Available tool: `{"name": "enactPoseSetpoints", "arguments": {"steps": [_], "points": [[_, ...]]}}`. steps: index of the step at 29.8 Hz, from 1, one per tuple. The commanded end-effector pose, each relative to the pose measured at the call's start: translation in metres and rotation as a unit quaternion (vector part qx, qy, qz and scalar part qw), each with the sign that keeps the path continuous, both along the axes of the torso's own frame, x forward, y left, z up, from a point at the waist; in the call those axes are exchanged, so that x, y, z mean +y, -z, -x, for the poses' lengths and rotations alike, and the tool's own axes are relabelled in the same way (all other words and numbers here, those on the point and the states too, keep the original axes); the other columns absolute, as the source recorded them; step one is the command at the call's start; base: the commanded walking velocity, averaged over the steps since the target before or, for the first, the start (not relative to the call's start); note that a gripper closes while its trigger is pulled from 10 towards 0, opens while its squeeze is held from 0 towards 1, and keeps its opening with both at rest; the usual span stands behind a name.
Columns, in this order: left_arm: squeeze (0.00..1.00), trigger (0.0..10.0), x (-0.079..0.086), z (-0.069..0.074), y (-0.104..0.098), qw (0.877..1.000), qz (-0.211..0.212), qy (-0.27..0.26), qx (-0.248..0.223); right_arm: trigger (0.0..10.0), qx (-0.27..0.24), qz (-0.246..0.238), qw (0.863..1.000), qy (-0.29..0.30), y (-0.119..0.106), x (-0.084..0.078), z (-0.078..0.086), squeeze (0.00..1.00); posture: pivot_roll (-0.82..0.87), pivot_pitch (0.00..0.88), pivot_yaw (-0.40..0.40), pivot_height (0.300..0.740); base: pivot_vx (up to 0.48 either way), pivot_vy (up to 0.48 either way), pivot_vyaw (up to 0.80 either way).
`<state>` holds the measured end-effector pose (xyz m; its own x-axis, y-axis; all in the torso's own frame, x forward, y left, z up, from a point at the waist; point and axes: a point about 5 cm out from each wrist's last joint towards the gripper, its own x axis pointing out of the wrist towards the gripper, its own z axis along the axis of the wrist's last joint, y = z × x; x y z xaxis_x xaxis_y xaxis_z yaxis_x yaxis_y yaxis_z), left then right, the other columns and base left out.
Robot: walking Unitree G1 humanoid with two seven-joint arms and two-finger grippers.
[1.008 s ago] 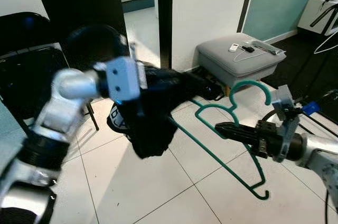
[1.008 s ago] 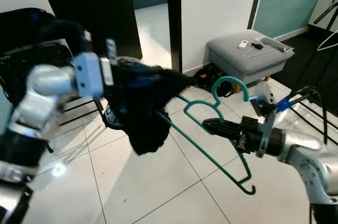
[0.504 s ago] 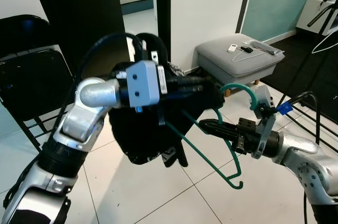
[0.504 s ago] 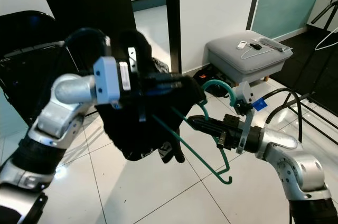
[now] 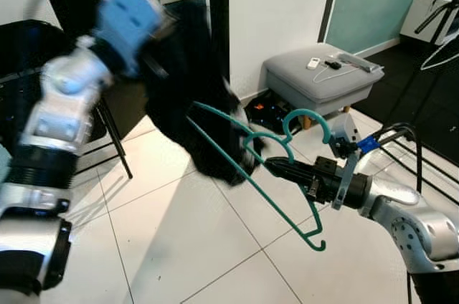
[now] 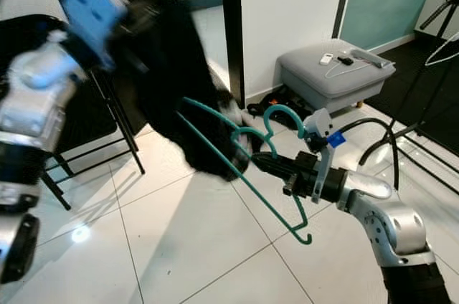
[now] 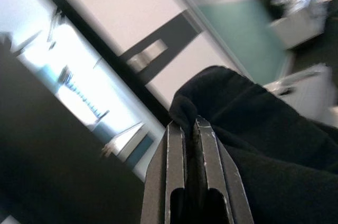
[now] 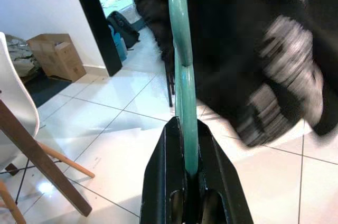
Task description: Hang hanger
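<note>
On the left, the left gripper (image 7: pixel 190 129) is raised high and blurred in the head views. Its wrist view shows what they do not: the two black fingers (image 7: pixel 175 155) are pressed together on a fold of the black garment (image 5: pixel 190 103), so this gripper is closed on the cloth. Behind the cloth that view shows a white wall and a dark door frame. A black folding chair (image 5: pixel 29 53) stands at the far left.

The garment hangs down from the left gripper toward the middle of the scene, and its lower part hangs behind the left end of the green hanger (image 5: pixel 287 175). White marks are on the cloth near its lower edge; in the right wrist view they are blurred and I cannot read them as letters.

The hanger is in the air above the white tiled floor (image 5: pixel 165 247), tilted, with its hook pointing up and to the right. The right gripper (image 5: pixel 276 168) comes from the right and holds it near the neck. In the right wrist view the fingers (image 8: pixel 171 171) are clamped on the green bar. That view also shows a cardboard box (image 8: pixel 58 55) by a wall.

Farther right, a grey ottoman (image 5: pixel 319 82) stands by the wall with small devices and a cable on top.
</note>
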<state>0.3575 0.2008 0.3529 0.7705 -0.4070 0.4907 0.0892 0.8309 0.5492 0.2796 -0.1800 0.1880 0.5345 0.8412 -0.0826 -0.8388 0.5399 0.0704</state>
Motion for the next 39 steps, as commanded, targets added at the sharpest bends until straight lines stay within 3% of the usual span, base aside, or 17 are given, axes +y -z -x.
{"name": "enactPoseSetpoints", "arguments": {"steps": [1,4,8,10,12,15,17,23,28,32,34,36,37,39], "points": [[0.00,10.0,0.020,0.004,-0.012,0.999,0.038,-0.021,-0.015,10.0,-0.009,0.002,1.000,0.008,-0.002,-0.002,-0.001,0.00,-0.09,0.000,0.052,0.740,0.000,0.000,0.00],[0.00,10.0,0.016,0.006,-0.013,0.999,0.037,0.005,-0.025,10.0,-0.012,0.004,1.000,0.020,-0.002,-0.005,-0.003,0.00,-0.09,0.000,0.051,0.740,0.000,0.000,0.00],[0.00,10.0,-0.015,0.016,-0.009,0.994,-0.016,0.099,-0.051,10.0,-0.014,0.004,1.000,0.024,-0.002,-0.004,-0.005,0.00,-0.09,0.000,0.050,0.740,0.000,0.000,0.00],[0.00,10.0,-0.038,0.026,-0.004,0.982,-0.050,0.169,-0.063,10.0,-0.016,0.004,1.000,0.026,-0.002,-0.003,-0.006,0.00,-0.09,0.000,0.049,0.740,0.000,0.000,0.00],[0.00,10.0,-0.056,0.035,-0.001,0.971,-0.056,0.226,-0.063,10.0,-0.017,0.003,1.000,0.025,-0.002,-0.003,-0.007,0.00,-0.08,0.000,0.048,0.740,0.000,0.000,0.00],[0.00,10.0,-0.064,0.039,0.002,0.964,-0.056,0.254,-0.058,10.0,-0.016,0.004,1.000,0.022,-0.001,-0.002,-0.007,0.00,-0.09,0.000,0.049,0.740,0.000,0.000,0.00],[0.00,10.0,-0.073,0.042,0.010,0.955,-0.081,0.280,-0.047,10.0,-0.013,0.005,1.000,0.017,0.000,-0.001,-0.004,0.00,-0.09,0.000,0.052,0.740,0.000,0.000,0.00],[0.00,10.0,-0.077,0.045,0.017,0.947,-0.097,0.305,-0.036,10.0,-0.009,0.001,1.000,0.006,0.002,0.001,0.000,0.00,-0.09,0.000,0.056,0.740,0.000,0.000,0.00],[0.00,10.0,-0.075,0.043,0.019,0.948,-0.105,0.298,-0.032,10.0,-0.007,0.000,1.000,0.000,0.003,0.003,0.002,0.00,-0.09,0.000,0.058,0.740,0.000,0.000,0.00],[0.00,10.0,-0.064,0.034,0.030,0.956,-0.160,0.247,-0.011,10.0,-0.006,-0.003,1.000,-0.004,0.002,0.003,0.003,0.00,-0.09,0.000,0.057,0.740,0.000,0.000,0.00],[0.00,10.0,-0.064,0.034,0.030,0.956,-0.160,0.247,-0.011,10.0,-0.006,-0.003,1.000,-0.004,0.002,0.003,0.003,0.00,-0.09,0.000,0.057,0.740,0.000,0.000,0.00],[0.00,10.0,-0.062,0.033,0.032,0.955,-0.173,0.239,-0.005,10.0,-0.005,-0.004,1.000,-0.008,0.002,0.003,0.003,0.00,-0.09,0.000,0.054,0.740,0.000,0.000,0.00],[0.00,10.0,-0.056,0.031,0.039,0.951,-0.221,0.217,0.009,10.0,-0.006,-0.005,1.000,-0.012,0.001,0.003,0.003,0.00,-0.09,0.000,0.051,0.740,0.000,0.000,0.00],[0.00,10.0,-0.054,0.033,0.039,0.947,-0.230,0.222,0.013,10.0,-0.008,-0.005,1.000,-0.002,0.001,0.002,0.001,0.00,-0.09,0.000,0.049,0.740,0.000,0.000,0.00]]}}
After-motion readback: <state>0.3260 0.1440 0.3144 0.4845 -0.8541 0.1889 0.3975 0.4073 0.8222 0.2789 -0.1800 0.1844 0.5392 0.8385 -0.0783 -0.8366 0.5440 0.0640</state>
